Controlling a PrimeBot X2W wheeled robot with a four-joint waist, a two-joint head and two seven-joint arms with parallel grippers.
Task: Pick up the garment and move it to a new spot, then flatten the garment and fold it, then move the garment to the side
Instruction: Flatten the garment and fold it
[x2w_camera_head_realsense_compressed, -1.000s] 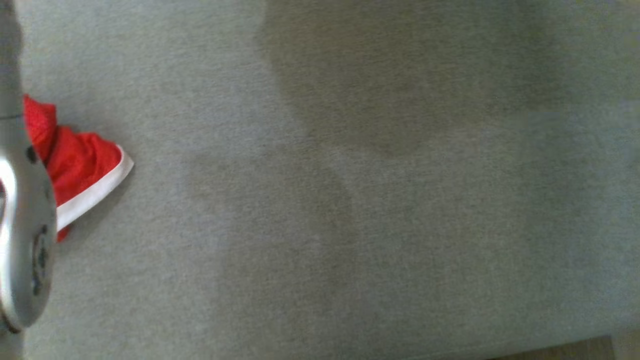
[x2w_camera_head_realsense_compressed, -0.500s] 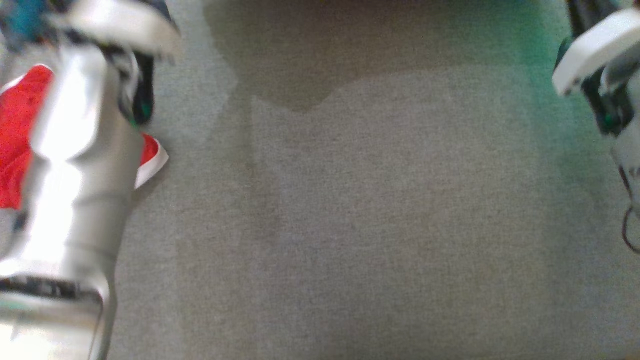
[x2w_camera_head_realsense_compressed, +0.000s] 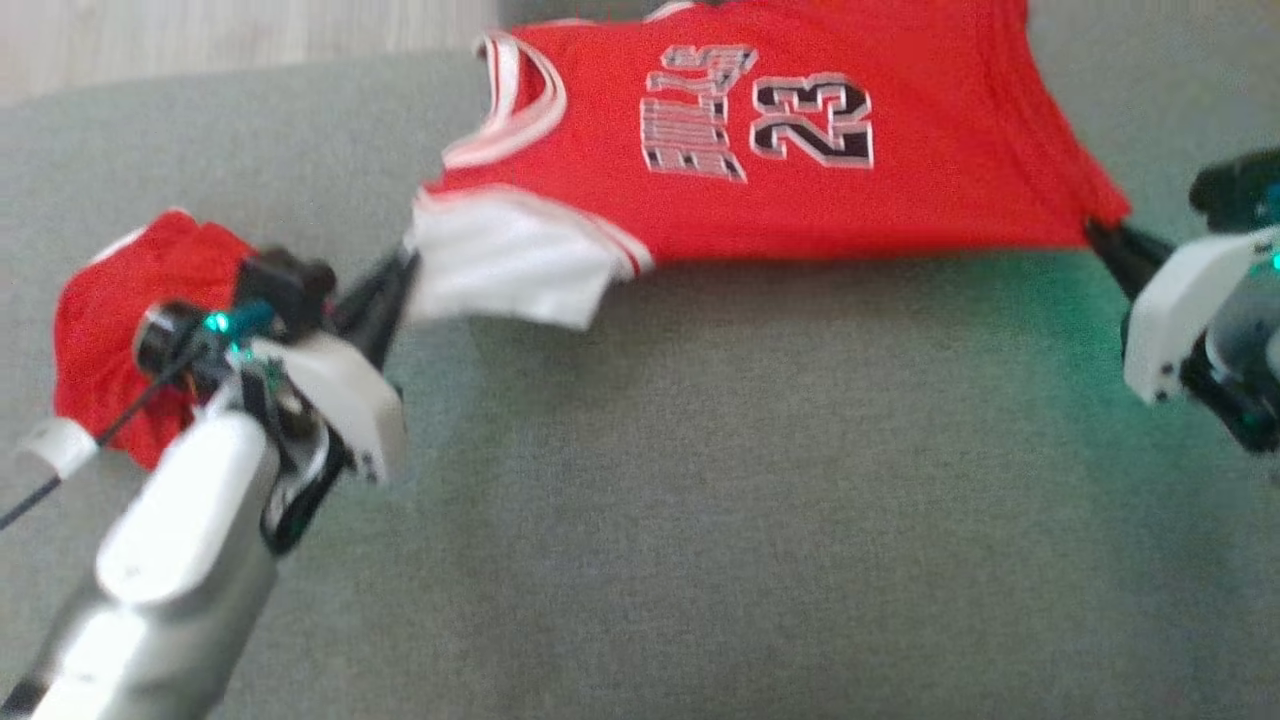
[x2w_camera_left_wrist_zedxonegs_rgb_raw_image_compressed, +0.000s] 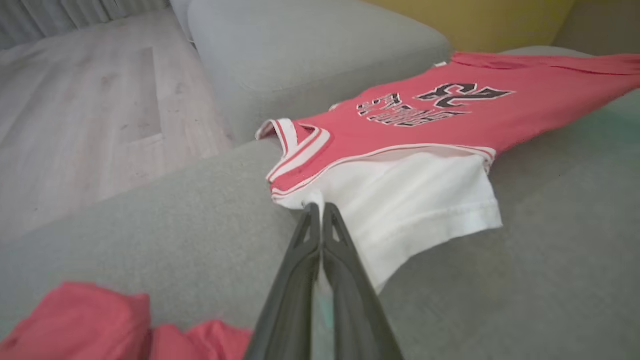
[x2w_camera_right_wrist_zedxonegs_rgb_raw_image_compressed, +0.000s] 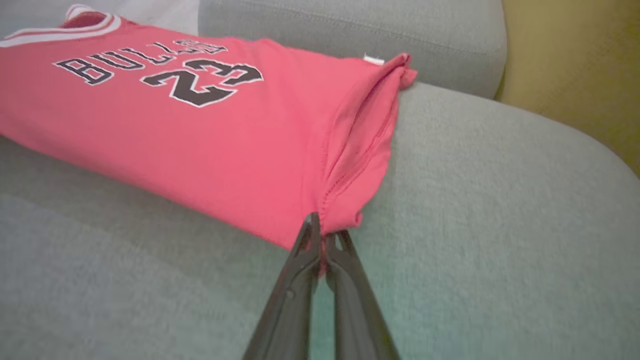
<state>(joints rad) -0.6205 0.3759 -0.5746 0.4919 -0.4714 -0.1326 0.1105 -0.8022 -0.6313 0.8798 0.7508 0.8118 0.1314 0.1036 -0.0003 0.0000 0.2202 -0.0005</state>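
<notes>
Left forearm (x2w_camera_head_realsense_compressed: 170, 540): pale, rising from the near left corner and angled toward the far right.
Left claw (x2w_camera_head_realsense_compressed: 405, 268): dark fingers pressed together, pinching the white sleeve of the jersey (x2w_camera_head_realsense_compressed: 930, 200).
Right wrist (x2w_camera_head_realsense_compressed: 1185, 300): white housing at the right edge.
Right claw (x2w_camera_head_realsense_compressed: 1098, 232): fingers point left, clamped tight on the jersey's red hem corner.

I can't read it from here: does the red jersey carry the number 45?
No, the red jersey shows a black 23 below the word BULLS.
</notes>
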